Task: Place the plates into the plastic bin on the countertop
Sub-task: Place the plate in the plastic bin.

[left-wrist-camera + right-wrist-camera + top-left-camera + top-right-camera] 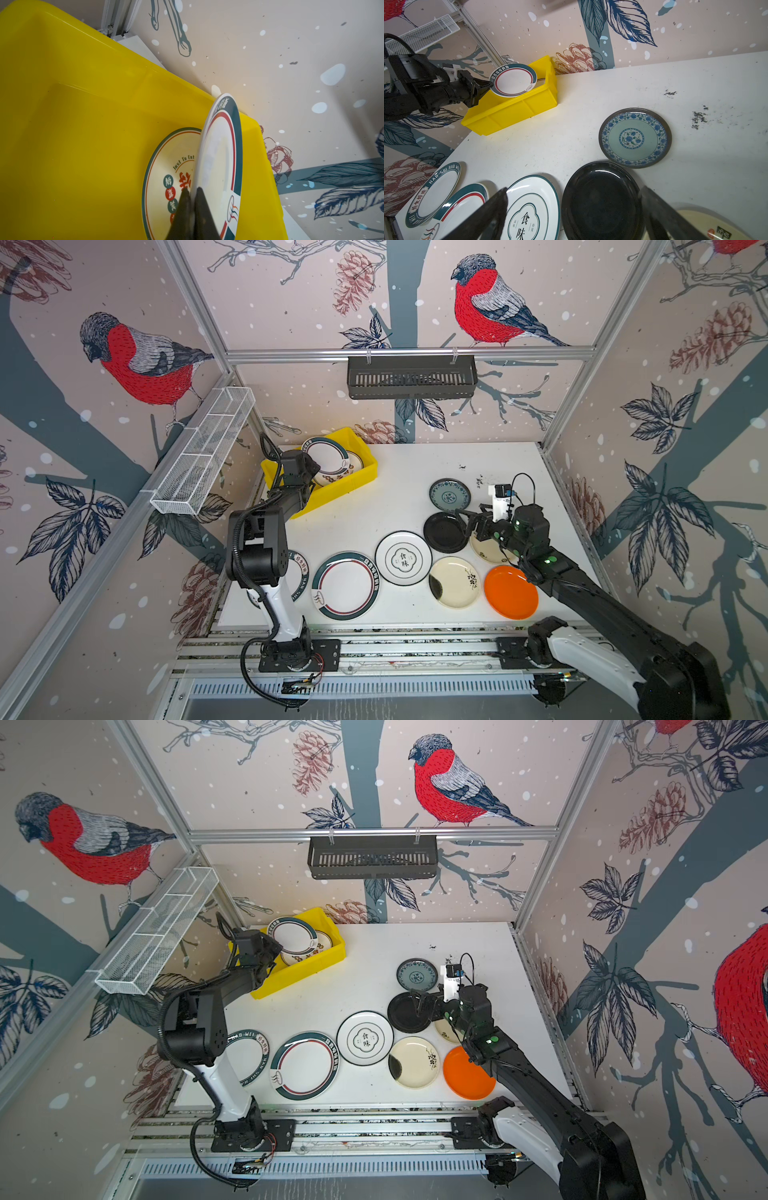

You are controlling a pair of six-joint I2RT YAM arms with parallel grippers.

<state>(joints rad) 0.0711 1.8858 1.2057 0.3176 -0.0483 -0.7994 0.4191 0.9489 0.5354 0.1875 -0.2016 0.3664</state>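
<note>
My left gripper [192, 190] is shut on the rim of a white plate with a green and red rim [220, 149], holding it tilted on edge over the yellow plastic bin [365, 472]. A cream plate with a green rim [166, 166] lies flat in the bin below it. My right gripper [574, 190] stands open well above the countertop near the black plate [600, 203], with nothing held. On the countertop [395, 497] lie the teal patterned plate [449, 495], a white lettered plate [404, 558], a large green-rimmed plate [345, 591], a cream floral plate [455, 583] and an orange plate [511, 592].
Another cream plate [486, 551] is partly hidden under my right arm, and a lettered plate [299, 572] under my left arm. A black slotted basket [411, 377] hangs on the back wall. A white wire rack [208, 448] hangs on the left wall.
</note>
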